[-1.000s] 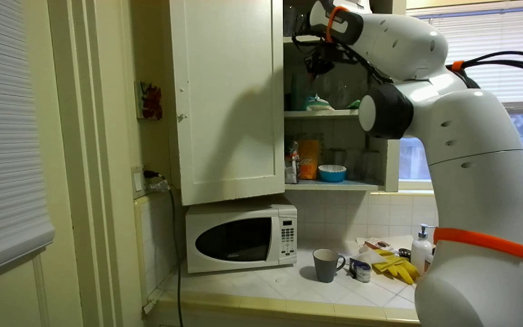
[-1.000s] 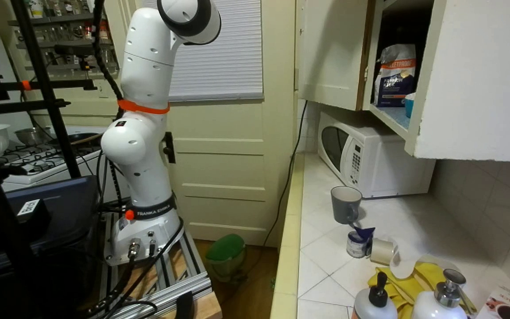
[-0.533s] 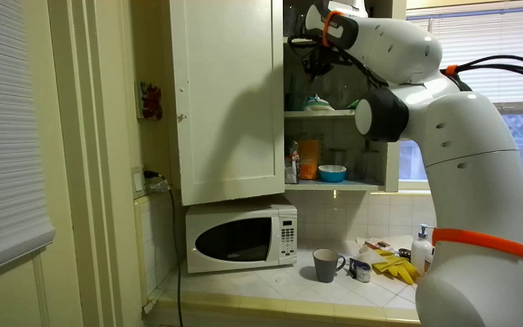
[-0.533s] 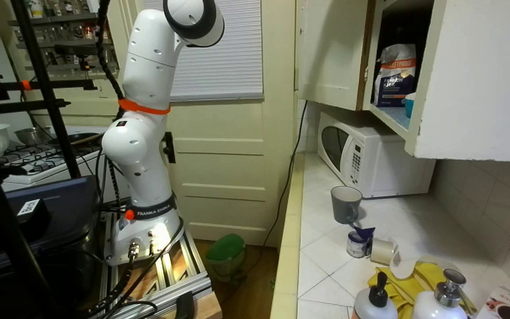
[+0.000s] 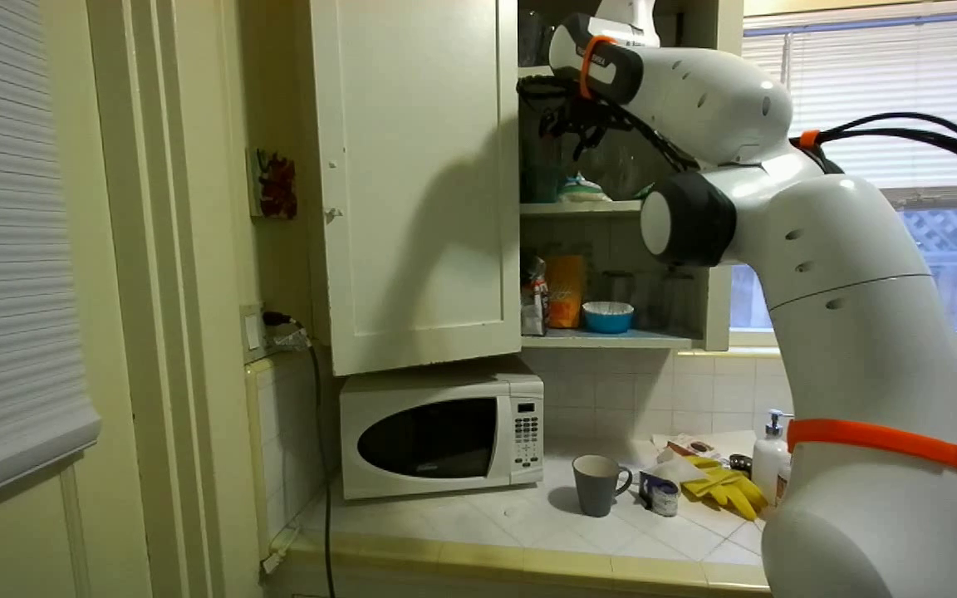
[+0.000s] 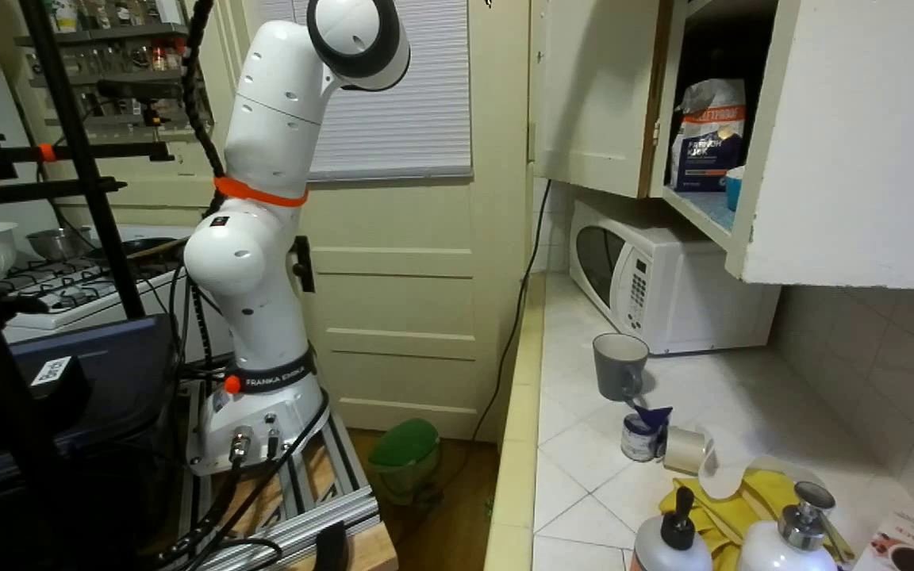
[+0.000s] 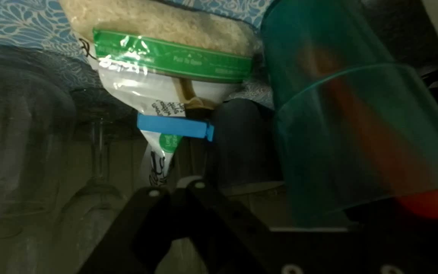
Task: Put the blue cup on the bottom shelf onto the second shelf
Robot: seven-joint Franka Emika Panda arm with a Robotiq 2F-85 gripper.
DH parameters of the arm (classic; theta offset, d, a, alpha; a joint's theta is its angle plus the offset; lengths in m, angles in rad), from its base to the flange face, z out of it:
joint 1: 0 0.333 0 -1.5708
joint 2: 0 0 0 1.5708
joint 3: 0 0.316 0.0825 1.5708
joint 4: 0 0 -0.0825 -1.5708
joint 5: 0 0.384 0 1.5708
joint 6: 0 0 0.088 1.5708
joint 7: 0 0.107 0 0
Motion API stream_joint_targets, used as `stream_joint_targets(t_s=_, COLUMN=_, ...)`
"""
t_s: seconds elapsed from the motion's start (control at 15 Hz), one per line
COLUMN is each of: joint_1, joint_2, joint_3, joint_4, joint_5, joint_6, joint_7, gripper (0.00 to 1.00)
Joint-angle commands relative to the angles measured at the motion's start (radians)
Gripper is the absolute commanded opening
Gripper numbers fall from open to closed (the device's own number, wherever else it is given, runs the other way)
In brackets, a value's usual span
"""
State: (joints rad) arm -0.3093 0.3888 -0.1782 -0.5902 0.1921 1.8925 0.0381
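Observation:
The blue cup (image 5: 608,319), low and wide with a white fluted inside, stands on the bottom shelf (image 5: 653,341) of the cupboard. Another exterior view shows only a sliver of that blue cup (image 6: 734,190) past the cupboard frame. One tier up is the second shelf (image 5: 582,208). My gripper (image 5: 562,141) hangs just above that level, its fingers spread and nothing held. From the wrist, the dark gripper (image 7: 278,198) is also open, facing the second shelf's things. The blue cup is out of the wrist view.
On the second shelf are a clipped rice bag (image 7: 165,57), a dark cup (image 7: 243,144), teal tumblers (image 7: 318,102) with an orange item inside, and clear glasses (image 7: 97,213). Beside the blue cup stands an orange bag (image 5: 564,291). The cupboard door (image 5: 420,183) swings out left; a microwave (image 5: 443,436) sits below.
My gripper has opened from shut. The arm has come down and slightly left in an exterior view. The blue cup and shelf contents have not moved.

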Motion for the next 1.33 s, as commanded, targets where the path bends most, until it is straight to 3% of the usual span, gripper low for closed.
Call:
stream_joint_targets(t_s=0.0, joint_1=0.01, joint_2=0.041, joint_3=-0.013, joint_4=0.06, joint_5=-0.022, joint_6=0.027, joint_7=0.067, gripper=1.0)
stream_joint_targets(t_s=0.4, joint_1=0.018, joint_2=0.057, joint_3=-0.014, joint_4=0.077, joint_5=-0.038, joint_6=0.091, joint_7=0.157, gripper=1.0)
stream_joint_targets(t_s=1.0, joint_1=0.036, joint_2=0.038, joint_3=-0.009, joint_4=0.082, joint_5=-0.041, joint_6=0.179, joint_7=0.165, gripper=1.0)
stream_joint_targets(t_s=1.07, joint_1=0.01, joint_2=0.088, joint_3=0.02, joint_4=0.189, joint_5=-0.056, joint_6=0.132, joint_7=0.169, gripper=1.0)
stream_joint_targets(t_s=1.27, joint_1=0.016, joint_2=0.086, joint_3=0.021, joint_4=0.232, joint_5=-0.098, joint_6=0.111, joint_7=0.168, gripper=1.0)
